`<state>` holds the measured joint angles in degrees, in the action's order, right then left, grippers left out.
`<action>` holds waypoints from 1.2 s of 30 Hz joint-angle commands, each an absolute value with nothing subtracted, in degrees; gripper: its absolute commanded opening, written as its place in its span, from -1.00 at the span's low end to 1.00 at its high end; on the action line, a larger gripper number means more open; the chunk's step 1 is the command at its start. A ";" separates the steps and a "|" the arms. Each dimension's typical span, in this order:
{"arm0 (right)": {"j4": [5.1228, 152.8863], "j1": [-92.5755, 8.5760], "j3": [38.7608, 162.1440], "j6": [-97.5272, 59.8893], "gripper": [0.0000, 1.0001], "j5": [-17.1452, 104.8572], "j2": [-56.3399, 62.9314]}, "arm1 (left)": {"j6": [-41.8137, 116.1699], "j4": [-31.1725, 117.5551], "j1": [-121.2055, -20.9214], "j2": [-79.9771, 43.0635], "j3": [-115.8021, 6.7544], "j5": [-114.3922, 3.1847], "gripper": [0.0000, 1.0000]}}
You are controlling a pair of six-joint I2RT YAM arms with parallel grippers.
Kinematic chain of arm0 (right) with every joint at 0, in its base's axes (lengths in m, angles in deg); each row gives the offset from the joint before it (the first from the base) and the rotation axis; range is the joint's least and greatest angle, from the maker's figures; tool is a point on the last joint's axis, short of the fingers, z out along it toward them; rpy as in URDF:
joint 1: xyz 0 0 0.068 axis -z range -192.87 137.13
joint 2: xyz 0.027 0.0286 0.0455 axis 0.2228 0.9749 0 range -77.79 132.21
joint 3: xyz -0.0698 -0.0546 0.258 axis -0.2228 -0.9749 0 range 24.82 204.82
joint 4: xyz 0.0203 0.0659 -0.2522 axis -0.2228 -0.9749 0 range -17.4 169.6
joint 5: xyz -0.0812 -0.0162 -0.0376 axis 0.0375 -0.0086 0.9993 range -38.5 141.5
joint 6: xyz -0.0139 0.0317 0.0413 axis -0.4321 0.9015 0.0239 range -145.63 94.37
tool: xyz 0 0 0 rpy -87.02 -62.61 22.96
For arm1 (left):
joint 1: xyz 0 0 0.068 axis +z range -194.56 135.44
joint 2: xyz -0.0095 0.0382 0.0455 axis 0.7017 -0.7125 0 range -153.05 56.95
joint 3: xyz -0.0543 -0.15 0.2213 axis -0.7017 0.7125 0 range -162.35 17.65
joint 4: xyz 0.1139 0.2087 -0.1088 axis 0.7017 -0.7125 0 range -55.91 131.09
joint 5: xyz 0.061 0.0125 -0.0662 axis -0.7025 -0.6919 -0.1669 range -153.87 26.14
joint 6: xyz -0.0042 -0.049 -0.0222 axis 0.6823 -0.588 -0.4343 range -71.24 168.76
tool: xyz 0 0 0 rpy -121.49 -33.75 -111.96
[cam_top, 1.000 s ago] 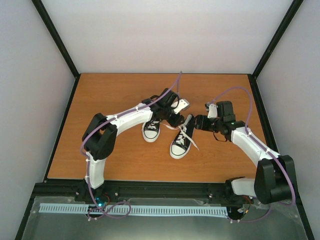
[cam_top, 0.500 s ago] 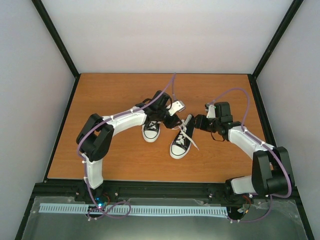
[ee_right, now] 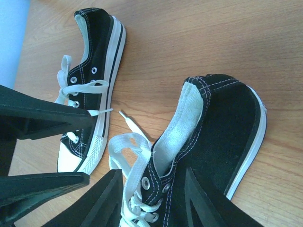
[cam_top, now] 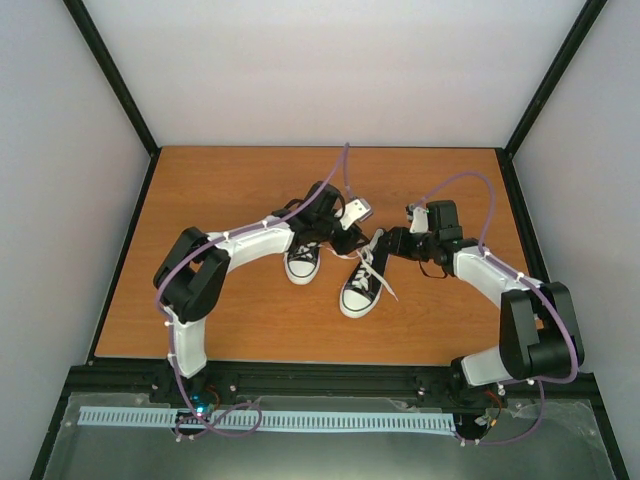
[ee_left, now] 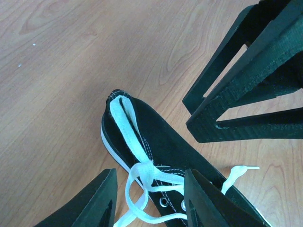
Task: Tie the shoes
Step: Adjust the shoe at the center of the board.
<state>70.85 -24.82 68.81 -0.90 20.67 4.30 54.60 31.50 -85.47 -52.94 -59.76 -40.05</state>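
Find the left shoe [cam_top: 302,262] and right shoe [cam_top: 360,288] side by side at the middle of the wooden table [cam_top: 220,190], toes toward the near edge, white laces [ee_left: 129,126] loose and untied. At the right shoe's far end, see the left gripper [ee_left: 150,172] with fingers parted astride a crossed lace, clamping nothing. Facing it from the right, see the right gripper [ee_right: 152,171] likewise spread over lace and shoe opening, gripping nothing.

Shoes [ee_right: 222,118]: matt black canvas uppers, pale woven cloth lining, smooth white rubber soles and toe cap, slight gloss. Laces [ee_left: 129,125]: flat white woven cloth, matt. Surface [ee_left: 61,71]: wood-grain, smooth, low sheen. Fingers [ee_left: 246,78] of right hand [cam_top: 386,243]: matt black plastic, rough grainy edge.
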 commanded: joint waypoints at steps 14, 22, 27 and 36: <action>70.80 -25.07 68.38 -1.48 -0.24 21.78 5.03 | 54.45 39.26 -87.25 -54.58 -56.09 -40.10 -0.37; 71.95 -25.04 70.64 -1.87 -0.24 25.15 11.22 | 53.16 40.15 -87.98 -54.54 -55.48 -45.32 -0.40; 72.83 -25.09 71.57 -2.04 -0.15 25.67 13.96 | 54.22 39.03 -88.46 -54.45 -56.11 -44.67 -0.51; 74.07 -25.08 74.00 -5.57 -0.14 23.78 20.73 | 54.33 34.79 -88.54 -53.48 -59.07 -43.09 -0.98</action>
<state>72.70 -24.80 71.62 -2.72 24.47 17.57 54.32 36.49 -88.18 -54.23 -55.65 -44.29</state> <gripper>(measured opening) 0.429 0.023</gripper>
